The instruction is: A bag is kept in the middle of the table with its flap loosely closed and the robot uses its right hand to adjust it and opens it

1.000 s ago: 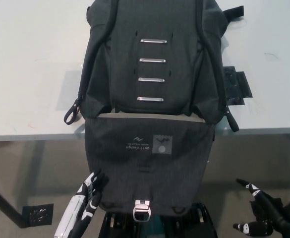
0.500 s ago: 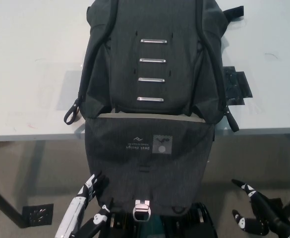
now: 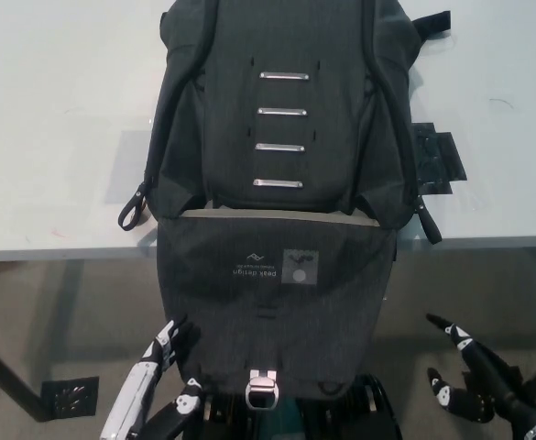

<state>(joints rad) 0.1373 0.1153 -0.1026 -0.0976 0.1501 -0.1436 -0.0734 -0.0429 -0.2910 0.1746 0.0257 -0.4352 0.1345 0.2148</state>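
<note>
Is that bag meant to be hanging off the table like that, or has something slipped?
The bag lies on the table, but its flap is folded out and hangs over the near edge, its metal clasp dangling. Nothing looks torn or spilled. Both hands sit low, the left at the flap's edge, the right off the bag.

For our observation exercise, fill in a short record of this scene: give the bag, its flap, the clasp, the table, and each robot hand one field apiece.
bag: dark grey backpack lying on the table, four metal latch bars down its front
flap: opened flap hanging over the table's near edge, logo patch showing
clasp: metal buckle at the flap's lower end
table: white table
left robot hand: white hand beside the flap's lower left corner, open
right robot hand: black hand at lower right, open, clear of the bag
</note>
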